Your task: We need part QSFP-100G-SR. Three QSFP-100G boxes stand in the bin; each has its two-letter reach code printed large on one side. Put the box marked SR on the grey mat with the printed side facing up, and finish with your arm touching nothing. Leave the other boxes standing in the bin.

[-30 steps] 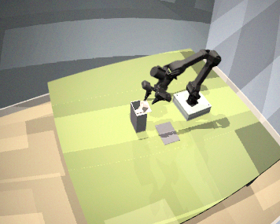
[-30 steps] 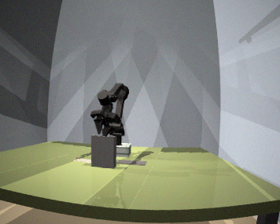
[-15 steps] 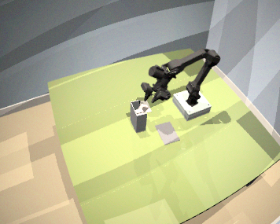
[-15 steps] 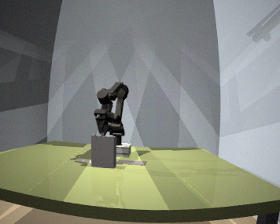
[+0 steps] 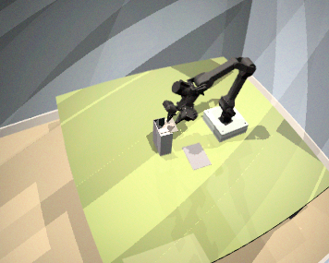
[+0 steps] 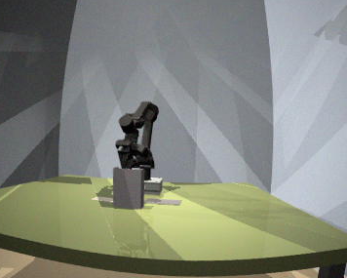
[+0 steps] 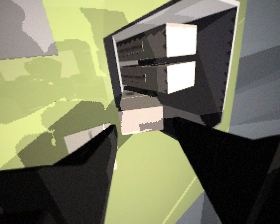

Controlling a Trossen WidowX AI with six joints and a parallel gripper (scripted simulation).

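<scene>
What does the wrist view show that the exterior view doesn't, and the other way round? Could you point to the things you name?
Only the wrist view: the bin's inside, with the boxes [image 7: 181,40] [image 5: 164,130] and their pale ends.

Only the exterior view: the arm's elbow [image 6: 147,109] [image 5: 245,65], and its white base [image 6: 154,185] [image 5: 238,131] on the table.

Both: the bin [image 7: 229,65] [image 6: 129,188] [image 5: 165,144] and the grey mat [image 7: 25,30] [image 6: 166,202] [image 5: 197,156], cut off by the frame in the wrist view.

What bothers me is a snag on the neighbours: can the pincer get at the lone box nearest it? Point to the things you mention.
Probably yes: the pincer [image 5: 173,122] [image 6: 128,166] [image 7: 144,125] is open, with the nearest box [image 7: 142,119] showing between its fingertips, and the paired boxes [image 7: 181,40] [image 7: 180,77] sit off beyond. Depth is unclear.
</scene>
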